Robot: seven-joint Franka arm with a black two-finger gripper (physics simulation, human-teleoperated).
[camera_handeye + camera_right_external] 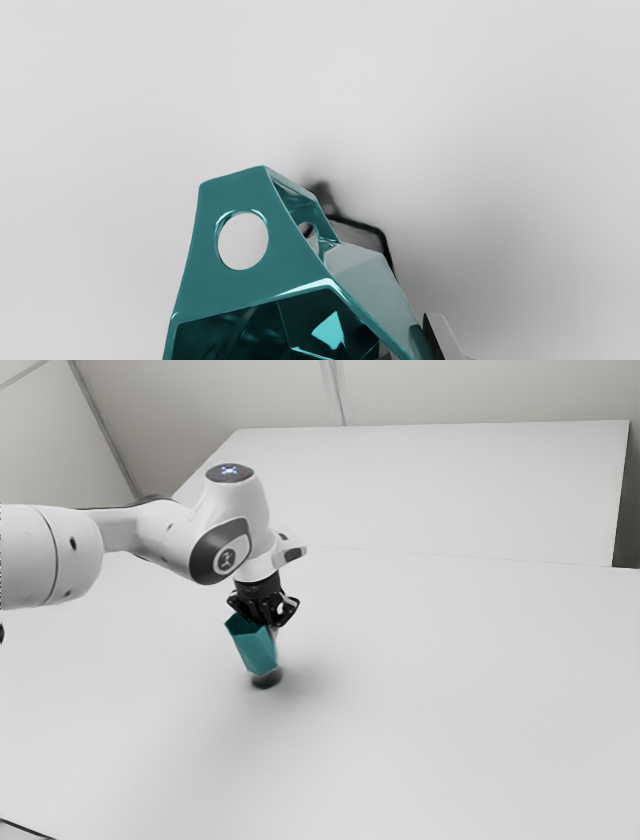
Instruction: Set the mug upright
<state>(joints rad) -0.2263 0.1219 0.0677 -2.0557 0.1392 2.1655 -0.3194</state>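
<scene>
1. Gripper [268,624], one, black, two-fingered: mine, pointing down over the counter [450,690]. State: clamped on the mug [255,648], at its wall beside the rim. One finger [444,332] lies along the outside of that wall.
2. Mug, one, teal, faceted: below my gripper, left of the middle in the exterior view. Pose: tilted, not upright; mouth raised and leaning toward the exterior view's left, base lower and farther toward the exterior view's right. Whether the base touches the counter, I cannot tell.
3. Handle [285,235], teal, flat-sided, pierced by a round hole: reaches out from the mug's rim. Pale counter is visible through the hole.
4. Shadow [266,680], dark, small: on the counter, directly under the mug's base.
5. Arm [150,530], white with dark trim: mine, entering from the exterior view's left and bending down to the gripper.
6. Counter, pale, smooth: extends around and beneath the mug.
</scene>
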